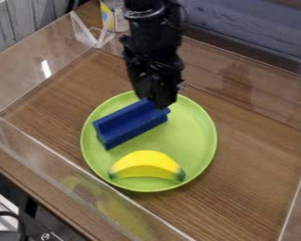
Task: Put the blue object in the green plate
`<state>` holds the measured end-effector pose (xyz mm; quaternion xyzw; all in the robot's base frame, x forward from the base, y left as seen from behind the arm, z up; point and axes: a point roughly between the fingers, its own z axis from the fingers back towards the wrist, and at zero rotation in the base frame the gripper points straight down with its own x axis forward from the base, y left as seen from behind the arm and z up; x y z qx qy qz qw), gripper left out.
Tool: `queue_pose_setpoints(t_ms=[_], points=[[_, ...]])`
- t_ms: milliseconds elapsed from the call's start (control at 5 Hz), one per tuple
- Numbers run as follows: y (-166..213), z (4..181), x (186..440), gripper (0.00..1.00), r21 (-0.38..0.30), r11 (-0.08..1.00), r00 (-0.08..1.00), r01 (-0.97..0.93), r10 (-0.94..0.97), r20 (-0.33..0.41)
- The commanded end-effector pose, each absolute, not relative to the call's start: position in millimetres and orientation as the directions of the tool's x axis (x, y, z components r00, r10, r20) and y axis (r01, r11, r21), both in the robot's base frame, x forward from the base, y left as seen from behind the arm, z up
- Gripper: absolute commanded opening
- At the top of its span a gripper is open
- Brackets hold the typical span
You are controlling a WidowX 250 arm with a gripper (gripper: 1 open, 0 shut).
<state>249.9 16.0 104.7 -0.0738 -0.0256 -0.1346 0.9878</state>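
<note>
On the green plate (198,141), toward its far-left part, lies the blue block (129,124), flat and slanted, with the banana (147,166) near it on the plate's near side, the two apart. The claw (157,102) hangs straight down over the block's right end, its dark fingers so close above that end that the view cannot show whether they touch it or have just cleared it; the jaws read as standing apart, not clamped on the block, which looks to rest on the plate by its own weight. The plate sits on the wooden bench (260,104) inside clear walls. By this picture the step in hand is the letting-go: the block is inside the rim, so the placing itself seems done, and what is left is to get the arm away without disturbing anything. The next move, as I judge it, calls for a plain lift upward with the jaws kept wide, so that no finger drags the block's end or tips it toward the rim, and with care not to swing across the banana. If a finger does catch the ridge, the block could slide, though the rim should stop it.
</note>
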Motion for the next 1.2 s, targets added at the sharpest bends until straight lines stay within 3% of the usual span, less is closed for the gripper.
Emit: queue_pose_setpoints(t_ms=[0, 1000], points=[[22.0, 99.7, 250.4, 0.0, -0.126, 0.952, 0.96, 0.278, -0.271, 0.074], [-40.1, 44.1, 248.3, 0.0, -0.154, 0.911, 0.923, 0.382, -0.383, 0.03]])
